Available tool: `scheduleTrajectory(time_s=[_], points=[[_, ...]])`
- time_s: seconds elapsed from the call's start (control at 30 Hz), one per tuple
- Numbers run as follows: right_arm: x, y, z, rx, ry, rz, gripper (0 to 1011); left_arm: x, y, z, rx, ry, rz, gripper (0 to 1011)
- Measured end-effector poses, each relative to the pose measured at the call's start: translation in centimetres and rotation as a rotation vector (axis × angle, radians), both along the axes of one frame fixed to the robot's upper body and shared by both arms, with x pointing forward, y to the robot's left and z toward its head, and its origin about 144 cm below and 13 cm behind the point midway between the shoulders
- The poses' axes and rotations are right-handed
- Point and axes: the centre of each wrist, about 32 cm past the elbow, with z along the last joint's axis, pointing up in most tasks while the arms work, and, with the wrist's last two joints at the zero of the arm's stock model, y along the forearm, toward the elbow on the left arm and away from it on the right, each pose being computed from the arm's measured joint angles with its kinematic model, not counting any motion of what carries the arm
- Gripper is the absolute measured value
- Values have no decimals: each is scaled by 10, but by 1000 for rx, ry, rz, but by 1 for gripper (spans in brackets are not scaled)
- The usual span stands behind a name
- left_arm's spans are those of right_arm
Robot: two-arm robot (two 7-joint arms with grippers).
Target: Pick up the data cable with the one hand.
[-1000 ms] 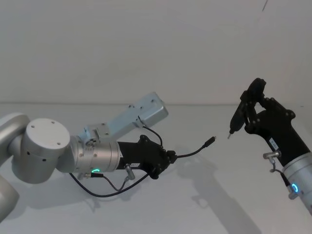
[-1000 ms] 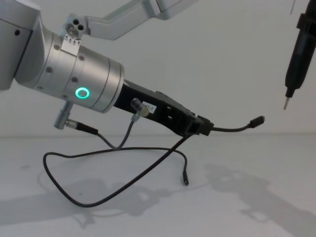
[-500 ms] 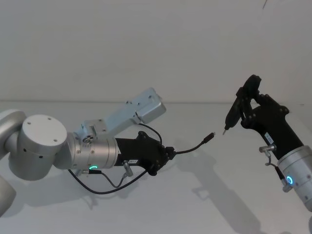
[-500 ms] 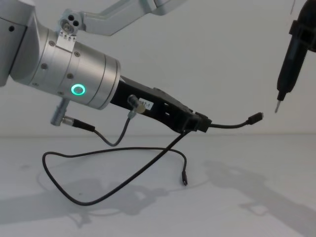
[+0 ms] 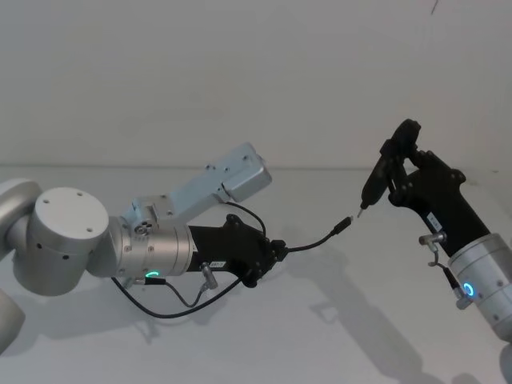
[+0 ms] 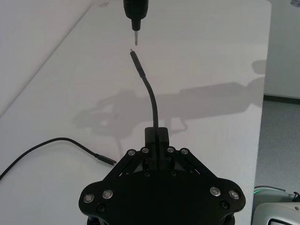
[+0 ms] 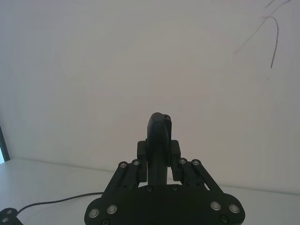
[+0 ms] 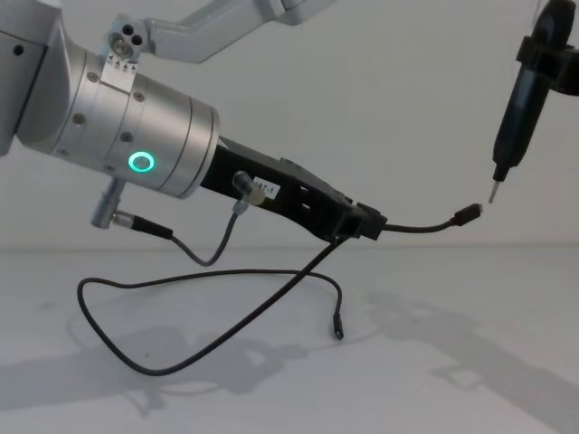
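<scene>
The hand, my left gripper, is shut on the data cable above the table. A short stretch of cable juts out to a small plug. The rest hangs down in a loop on the table, ending in the other plug. My right gripper is shut on a slim dark tool. The tool's pale tip hovers just beside the raised plug.
A short grey wire with silver connectors runs along my left wrist, below the green ring. The white table spreads under both arms, with a plain wall behind it.
My right gripper has carried the tool left and down, bringing its tip close to the raised plug. The left gripper has edged up slightly, still holding the cable.
</scene>
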Motion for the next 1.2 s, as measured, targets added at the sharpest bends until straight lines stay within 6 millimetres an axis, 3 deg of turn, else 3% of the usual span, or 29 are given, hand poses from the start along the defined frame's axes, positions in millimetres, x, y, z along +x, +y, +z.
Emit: scheduleTrajectory(time_s=[1.2], points=[[9, 3, -3, 22, 17, -1, 279, 0, 0, 0, 1, -1, 0, 36]])
